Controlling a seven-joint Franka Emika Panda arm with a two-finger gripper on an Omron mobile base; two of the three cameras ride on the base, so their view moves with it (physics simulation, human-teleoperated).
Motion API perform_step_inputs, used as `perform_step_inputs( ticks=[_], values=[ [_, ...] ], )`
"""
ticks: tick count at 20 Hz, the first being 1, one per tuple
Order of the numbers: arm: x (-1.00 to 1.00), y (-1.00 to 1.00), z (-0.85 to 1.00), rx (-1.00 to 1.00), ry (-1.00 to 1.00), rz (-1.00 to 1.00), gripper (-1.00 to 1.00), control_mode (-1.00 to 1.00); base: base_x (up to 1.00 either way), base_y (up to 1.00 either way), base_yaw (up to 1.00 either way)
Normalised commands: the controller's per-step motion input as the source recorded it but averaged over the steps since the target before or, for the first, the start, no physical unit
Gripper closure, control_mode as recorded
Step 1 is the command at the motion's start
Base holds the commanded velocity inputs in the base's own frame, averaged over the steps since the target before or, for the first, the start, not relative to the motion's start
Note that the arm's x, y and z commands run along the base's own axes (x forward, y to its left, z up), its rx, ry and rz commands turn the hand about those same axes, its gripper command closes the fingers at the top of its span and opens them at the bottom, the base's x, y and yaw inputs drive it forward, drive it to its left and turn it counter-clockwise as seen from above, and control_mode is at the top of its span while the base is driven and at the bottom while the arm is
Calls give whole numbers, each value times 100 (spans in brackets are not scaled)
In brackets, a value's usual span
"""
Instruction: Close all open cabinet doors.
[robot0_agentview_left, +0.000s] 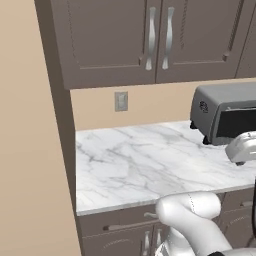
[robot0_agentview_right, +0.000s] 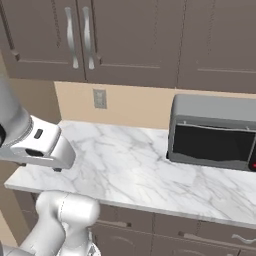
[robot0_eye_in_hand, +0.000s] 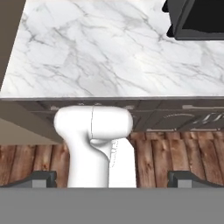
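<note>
Two dark grey-brown cabinet doors hang above the counter, a left door (robot0_agentview_left: 105, 40) and a right door (robot0_agentview_left: 200, 35). Their curved silver handles (robot0_agentview_left: 149, 37) meet at the middle seam, and both doors lie flush and shut. The same pair shows in the right base view (robot0_agentview_right: 40, 40) (robot0_agentview_right: 130, 40), with a third shut door (robot0_agentview_right: 220, 45) beside them. My hand (robot0_agentview_left: 242, 148) (robot0_agentview_right: 40, 145) hovers low in front of the counter's edge, far below the doors. My gripper (robot0_eye_in_hand: 113, 178) is open, its fingertips (robot0_eye_in_hand: 43, 178) wide apart with nothing between them.
A marble counter (robot0_agentview_left: 140, 160) runs under the cabinets, and a grey toaster oven (robot0_agentview_right: 212, 132) stands at its right. An outlet (robot0_agentview_left: 121, 101) sits on the beige back wall. A tall side panel (robot0_agentview_left: 55, 125) closes the left end. Drawer fronts (robot0_agentview_left: 125, 225) lie below, above a wooden floor (robot0_eye_in_hand: 175, 157).
</note>
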Motion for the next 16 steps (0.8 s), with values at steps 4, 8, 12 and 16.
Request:
perform_step_inputs(
  ticks=[4,8,12,16],
  values=[
    [0,0,0,0,0,0,-100,100,-93,-4,0],
    [0,0,0,0,0,0,-100,100,-83,-4,6],
    [0,0,0,0,0,0,-100,100,-70,0,41],
    [0,0,0,0,0,0,-100,100,-26,5,72]
  ],
)
